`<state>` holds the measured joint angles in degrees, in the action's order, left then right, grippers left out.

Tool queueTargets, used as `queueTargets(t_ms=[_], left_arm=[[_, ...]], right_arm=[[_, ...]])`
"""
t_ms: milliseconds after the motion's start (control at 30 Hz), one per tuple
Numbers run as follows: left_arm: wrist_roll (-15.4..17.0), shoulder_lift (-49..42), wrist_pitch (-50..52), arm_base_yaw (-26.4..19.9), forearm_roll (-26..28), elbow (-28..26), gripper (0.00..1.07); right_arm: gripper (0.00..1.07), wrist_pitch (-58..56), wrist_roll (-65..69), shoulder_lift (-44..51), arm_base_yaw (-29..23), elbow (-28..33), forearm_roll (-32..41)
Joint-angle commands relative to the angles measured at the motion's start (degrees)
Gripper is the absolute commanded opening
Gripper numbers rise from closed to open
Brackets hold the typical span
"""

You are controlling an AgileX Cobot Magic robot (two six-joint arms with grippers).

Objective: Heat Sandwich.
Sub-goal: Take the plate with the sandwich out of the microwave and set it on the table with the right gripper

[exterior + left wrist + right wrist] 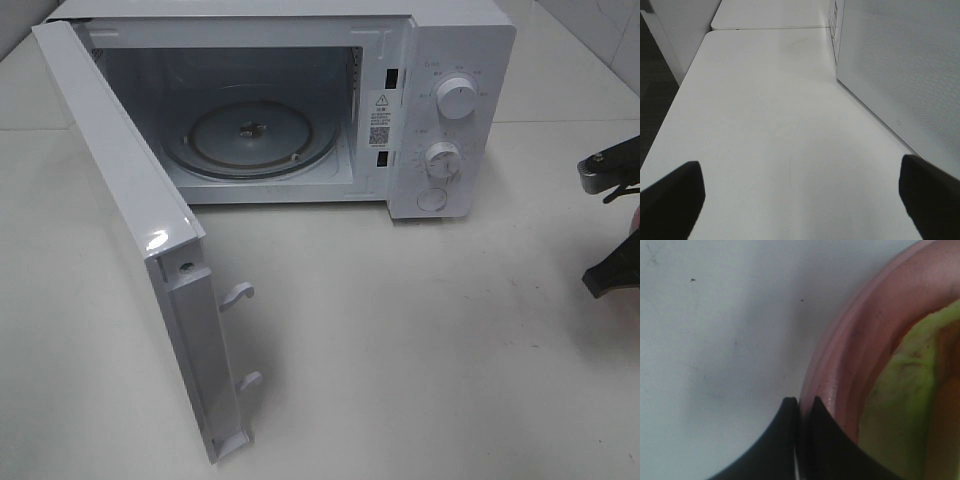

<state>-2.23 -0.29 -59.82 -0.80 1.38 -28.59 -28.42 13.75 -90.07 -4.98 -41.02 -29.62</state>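
The microwave (300,100) stands on the table (420,340), door (140,250) swung open. The sandwich (900,410) lies on a pink plate (860,350) right of the microwave. Right gripper (799,405) jaws are closed at the plate's rim; left gripper (800,200) jaws gape wide beside the door.

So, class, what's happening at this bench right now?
A two-armed robot is getting ready to heat a sandwich. The white microwave stands with its door swung wide open and only the bare glass turntable inside. The right claw is shut at the rim of a pink plate that carries the yellow-green sandwich, off to the right of the oven. The left claw is open over the table beside the door, holding nothing.
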Motion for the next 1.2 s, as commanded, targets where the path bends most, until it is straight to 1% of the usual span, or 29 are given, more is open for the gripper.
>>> queueTargets(t_ms=[33, 133, 267, 467, 833, 1200], left_arm=[[0.00, -1.43, 0.46, 0.00, 0.17, 0.17, 1.00], [0.00, -1.43, 0.46, 0.00, 0.11, 0.17, 1.00], [0.00, -1.43, 0.46, 0.00, 0.11, 0.17, 1.00], [0.00, -1.43, 0.46, 0.00, 0.11, 0.17, 1.00], [0.00, -1.43, 0.46, 0.00, 0.11, 0.17, 1.00], [0.00, -1.43, 0.46, 0.00, 0.11, 0.17, 1.00]], right_arm=[[0.00, 1.89, 1.83, -1.66, 0.40, -0.40, -2.58], [0.00, 2.52, 3.78, -2.98, 0.40, -0.40, -4.07], [0.00, 4.76, 10.60, -6.02, 0.40, -0.40, -9.34], [0.00, 5.67, 13.41, -8.08, 0.40, -0.40, -11.97], [0.01, 8.08, 14.67, -10.43, 0.40, -0.34, -12.32], [0.05, 8.08, 14.67, -11.97, 0.40, -0.34, -12.15]])
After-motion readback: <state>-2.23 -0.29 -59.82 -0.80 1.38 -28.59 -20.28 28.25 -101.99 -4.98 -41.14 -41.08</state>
